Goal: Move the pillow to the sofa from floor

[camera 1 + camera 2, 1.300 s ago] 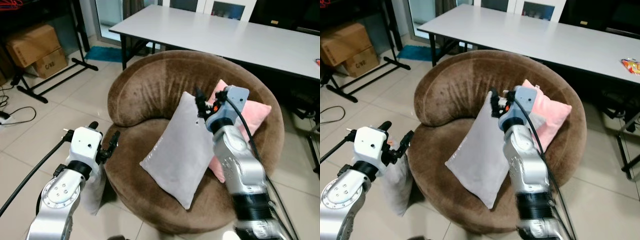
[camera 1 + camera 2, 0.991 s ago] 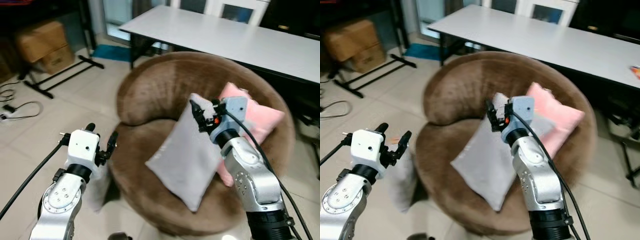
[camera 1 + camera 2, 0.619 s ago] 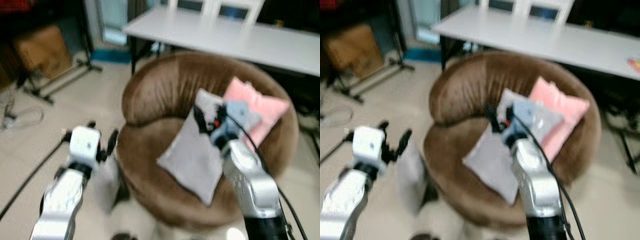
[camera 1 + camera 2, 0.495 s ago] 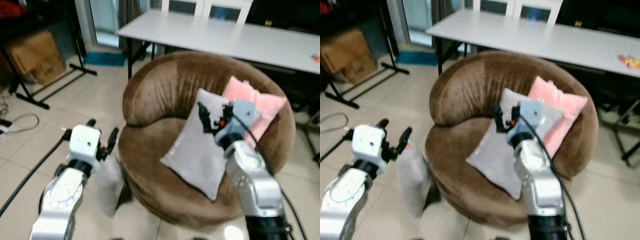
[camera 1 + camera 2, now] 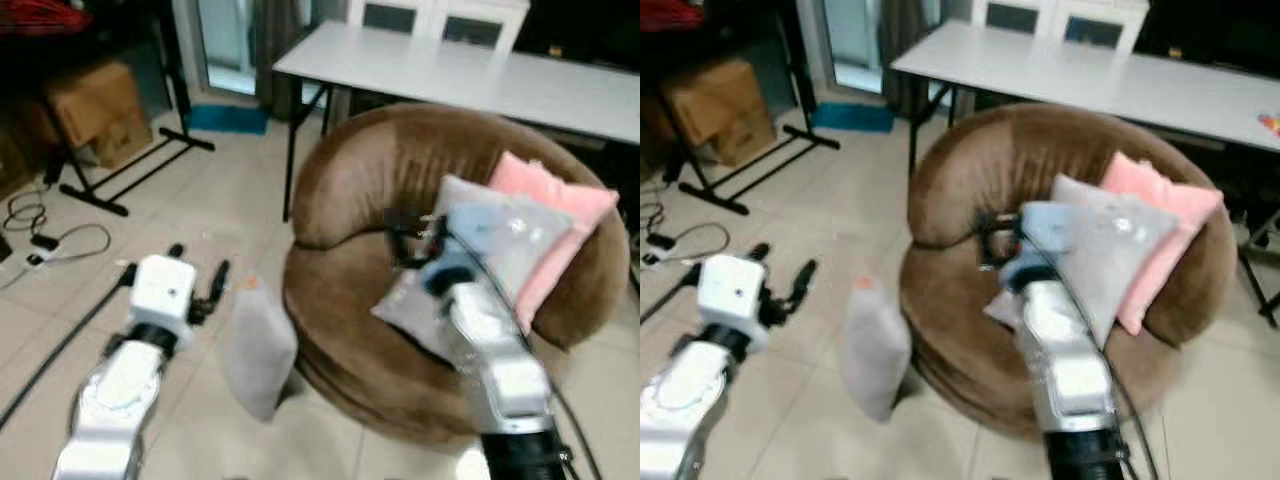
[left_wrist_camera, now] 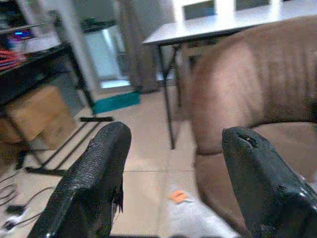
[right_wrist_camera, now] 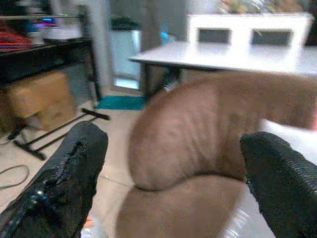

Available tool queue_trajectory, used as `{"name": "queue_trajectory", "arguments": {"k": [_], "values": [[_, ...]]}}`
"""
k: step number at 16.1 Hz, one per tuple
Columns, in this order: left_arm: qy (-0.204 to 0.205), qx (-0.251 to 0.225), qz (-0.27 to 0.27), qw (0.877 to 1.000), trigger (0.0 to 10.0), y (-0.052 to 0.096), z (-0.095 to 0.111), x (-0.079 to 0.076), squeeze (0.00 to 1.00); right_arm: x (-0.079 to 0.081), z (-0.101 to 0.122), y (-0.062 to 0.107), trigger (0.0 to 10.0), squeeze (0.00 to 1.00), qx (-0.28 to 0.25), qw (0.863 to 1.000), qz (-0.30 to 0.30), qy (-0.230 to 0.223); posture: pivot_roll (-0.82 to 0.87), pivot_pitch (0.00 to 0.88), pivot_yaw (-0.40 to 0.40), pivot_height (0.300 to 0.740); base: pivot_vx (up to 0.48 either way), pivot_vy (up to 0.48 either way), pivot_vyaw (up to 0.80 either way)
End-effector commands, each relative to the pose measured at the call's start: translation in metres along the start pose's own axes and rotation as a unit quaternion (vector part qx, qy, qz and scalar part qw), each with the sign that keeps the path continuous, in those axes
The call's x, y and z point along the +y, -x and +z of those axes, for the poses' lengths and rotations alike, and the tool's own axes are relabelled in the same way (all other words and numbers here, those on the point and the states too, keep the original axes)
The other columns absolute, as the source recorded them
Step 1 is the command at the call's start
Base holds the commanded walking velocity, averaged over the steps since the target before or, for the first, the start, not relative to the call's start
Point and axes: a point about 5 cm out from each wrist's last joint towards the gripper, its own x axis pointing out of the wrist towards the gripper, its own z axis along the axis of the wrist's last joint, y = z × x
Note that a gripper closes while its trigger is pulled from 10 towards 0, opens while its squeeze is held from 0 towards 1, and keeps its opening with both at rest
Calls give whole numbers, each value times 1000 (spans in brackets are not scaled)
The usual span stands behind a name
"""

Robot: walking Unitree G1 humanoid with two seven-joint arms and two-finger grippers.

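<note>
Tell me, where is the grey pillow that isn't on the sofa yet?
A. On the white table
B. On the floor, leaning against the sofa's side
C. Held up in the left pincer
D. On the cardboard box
B: the grey pillow stands on the tiles against the brown sofa, near the open left pincer, which holds nothing.

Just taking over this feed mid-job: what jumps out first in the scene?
A round brown sofa fills the middle, with a grey pillow and a pink pillow propped on its seat. A second grey pillow stands on the tiled floor against the sofa's left side. The open left gripper hovers beside it; the open right gripper is over the seat.
</note>
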Motion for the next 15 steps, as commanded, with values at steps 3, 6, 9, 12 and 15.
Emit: {"name": "queue_trajectory", "arguments": {"k": [3, 6, 9, 12, 15], "values": [[-7, -6, -8, 1000, 10000, -2, 3, -5, 0, -1, 3, 4, 10000, 1000, 13, 998, 62, -27, -39, 0, -46, 740, 0, 0, 196], [-4, -8, -3, 1000, 10000, -2, 4, -2, 0, 4, 0, 6, 10000, 1000, 10, 996, 81, -28, -35, 0, -50, 740, 172, 0, 725], [-6, -8, 0, 1000, 10000, -2, 4, -2, 0, 3, 4, 5, 10000, 1000, -3, 997, 71, -12, -33, 0, -50, 740, 265, 0, 706], [-9, -6, -1, 1000, 10000, -1, 4, -1, 0, 6, 4, 7, 10000, 1000, 1, 996, 93, -9, -32, 0, -50, 740, 269, 0, 596], [-8, -5, 0, 1000, 10000, 0, 4, 0, 0, 6, 1, 7, 10000, 1000, 10, 996, 89, -4, -31, 0, -45, 740, 294, 0, 156]]}}
